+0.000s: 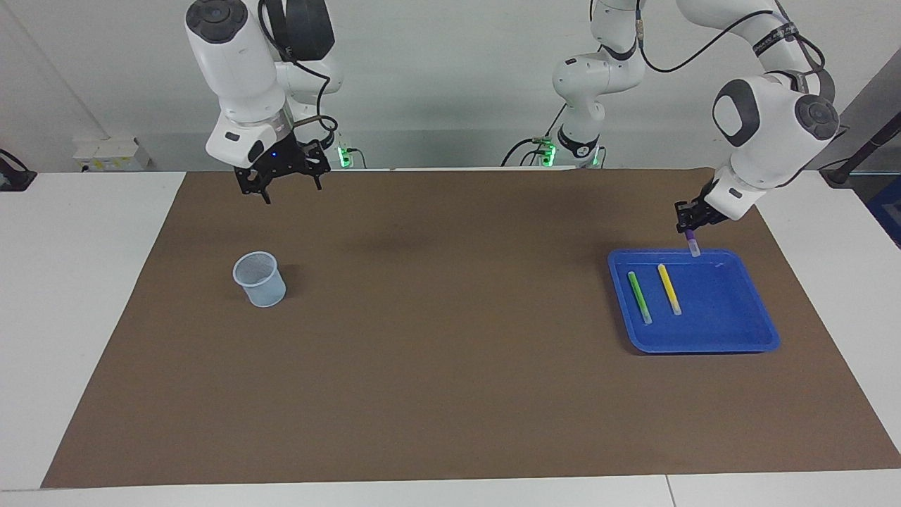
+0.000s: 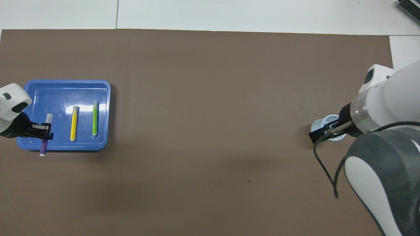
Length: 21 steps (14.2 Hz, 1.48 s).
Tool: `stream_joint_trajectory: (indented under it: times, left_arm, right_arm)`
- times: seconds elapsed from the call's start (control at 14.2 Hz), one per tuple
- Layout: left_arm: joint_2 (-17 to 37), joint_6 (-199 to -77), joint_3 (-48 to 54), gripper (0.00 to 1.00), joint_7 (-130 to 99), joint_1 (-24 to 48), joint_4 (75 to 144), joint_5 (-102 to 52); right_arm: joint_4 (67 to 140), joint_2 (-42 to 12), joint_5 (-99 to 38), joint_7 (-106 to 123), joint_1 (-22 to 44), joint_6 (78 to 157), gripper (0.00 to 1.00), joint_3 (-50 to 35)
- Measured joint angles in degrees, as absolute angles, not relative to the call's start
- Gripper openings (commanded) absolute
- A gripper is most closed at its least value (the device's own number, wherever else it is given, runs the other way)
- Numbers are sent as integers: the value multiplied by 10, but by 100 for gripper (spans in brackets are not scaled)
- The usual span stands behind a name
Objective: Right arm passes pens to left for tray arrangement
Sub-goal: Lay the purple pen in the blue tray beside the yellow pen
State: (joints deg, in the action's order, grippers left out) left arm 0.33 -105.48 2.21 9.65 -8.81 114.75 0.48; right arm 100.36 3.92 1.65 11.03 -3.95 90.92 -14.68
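The left gripper (image 1: 690,229), jaws clenched on the purple pen (image 1: 693,244), holds it over the blue tray's (image 1: 704,343) rim nearest the robots. In the tray lie the yellow pen (image 1: 669,289) and green pen (image 1: 639,296), side by side, apart. The right gripper (image 1: 285,184), jaws released, hangs above the brown mat (image 1: 436,366) on the bench, the plastic cup (image 1: 260,279) nearby.

A brown mat (image 1: 450,394) covers a white table (image 1: 84,296) set against a plain pale wall (image 1: 450,84), with a white power strip (image 1: 109,151) near its edge.
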Motion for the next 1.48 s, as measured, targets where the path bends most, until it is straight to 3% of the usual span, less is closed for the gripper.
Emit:
stream_joint_trajectory:
  times: [0.99,1.27,1.41,1.48]
  left_arm:
    - [162,-1252,22,0,117,-132,1144,52]
    - [176,-1274,23,1,124,-138,1144,58]
    - [177,-1278,24,59,129,-138,1144,68]
    - [177,-1282,24,95,130,-138,1144,70]
  right_arm:
    - [987,16,42,145,-37,924,100,-118]
    - [955,9,38,145,-52,914,100,-91]
    - [922,3,36,145,-52,896,100,-85]
    - [914,1,34,145,-51,895,100,-82]
